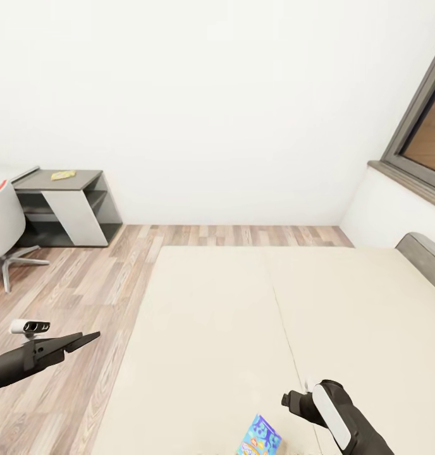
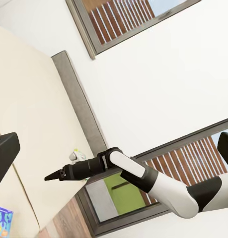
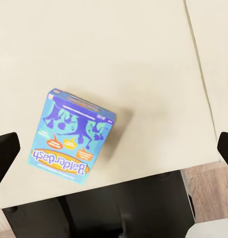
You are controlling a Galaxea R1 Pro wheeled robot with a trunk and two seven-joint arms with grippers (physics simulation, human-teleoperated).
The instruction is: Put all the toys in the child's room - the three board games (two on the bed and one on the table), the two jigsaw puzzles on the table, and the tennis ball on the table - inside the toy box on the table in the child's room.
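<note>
A blue board game (image 3: 71, 136) lies flat on the bed (image 1: 243, 316) under the right gripper (image 3: 114, 144), whose jaws are spread wide and empty. It looks light and stiff, best pinched across its narrow sides. The left gripper (image 1: 78, 342) hangs over the floor (image 1: 85, 284); its opening I cannot tell.

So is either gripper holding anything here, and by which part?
Nothing is held. The right gripper hangs open above the Balderdash board game, which lies free on the bed. The left gripper is empty, off to the bed's side.

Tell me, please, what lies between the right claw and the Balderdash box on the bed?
Nothing: in the right wrist view only bare cream mattress lies between the open right claw and the Balderdash box, which lies flat on the bed.
</note>
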